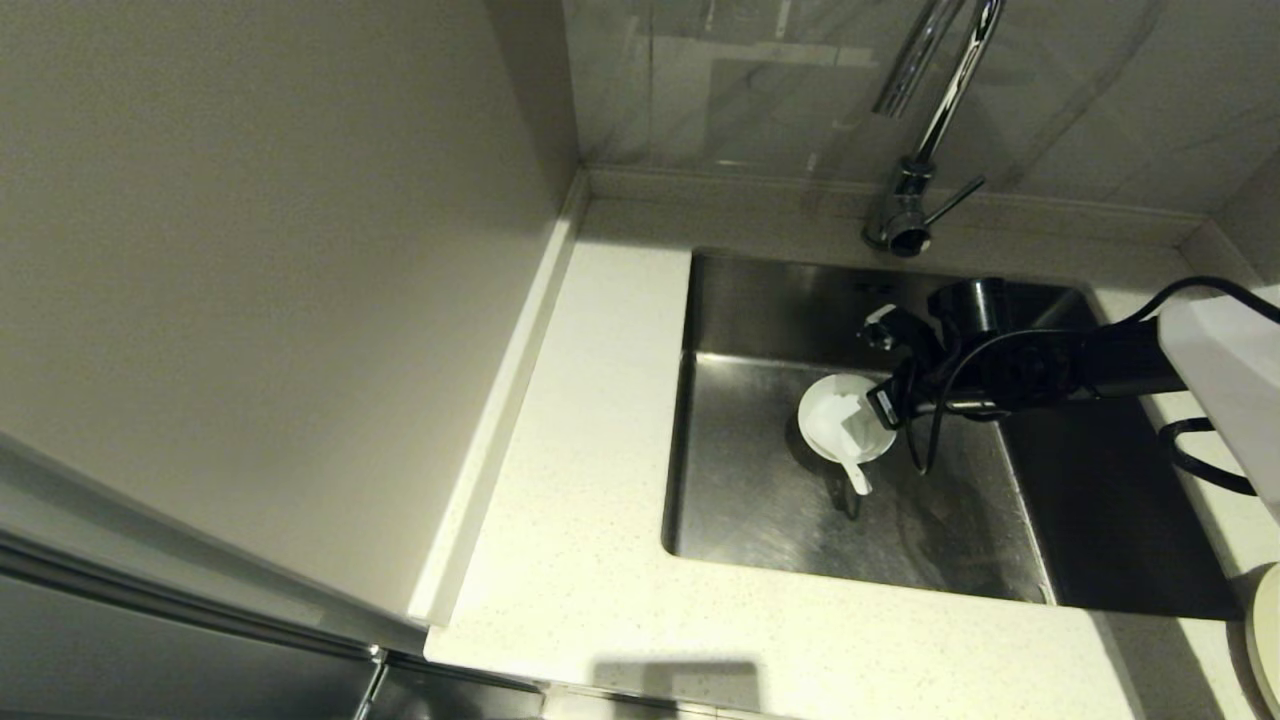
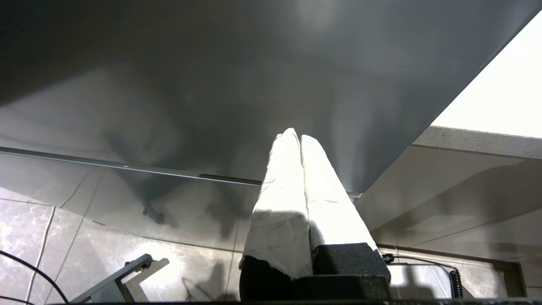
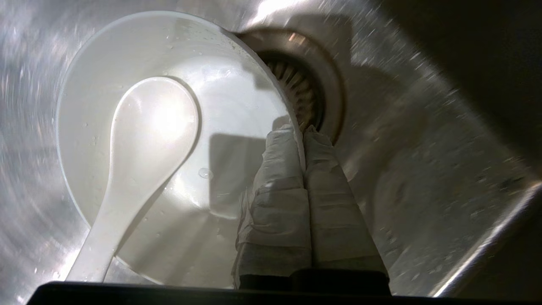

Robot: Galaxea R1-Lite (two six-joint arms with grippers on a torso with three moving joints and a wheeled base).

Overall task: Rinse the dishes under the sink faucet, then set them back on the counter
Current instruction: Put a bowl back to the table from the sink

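Observation:
Inside the steel sink (image 1: 760, 520) the small white bowl (image 1: 835, 420) (image 3: 237, 97) hangs above the basin floor with the short white spoon (image 1: 858, 475) (image 3: 139, 152) lying in it, handle sticking over the rim. My right gripper (image 1: 885, 405) (image 3: 301, 133) is shut on the bowl's rim, one finger inside and one outside. The drain strainer (image 3: 302, 91) shows just past the rim. The chrome faucet (image 1: 925, 130) rises at the back edge, no water running. The cream plate (image 1: 1268, 630) peeks in at the right on the counter (image 1: 590, 520). My left gripper (image 2: 295, 136) is shut, parked above counter height.
A tall pale wall panel (image 1: 260, 280) borders the counter's left side. A black cable (image 1: 1195, 455) loops off my right arm over the sink's right edge. In the left wrist view a dark cabinet front (image 2: 211, 84) and tiled floor (image 2: 84, 237) fill the picture.

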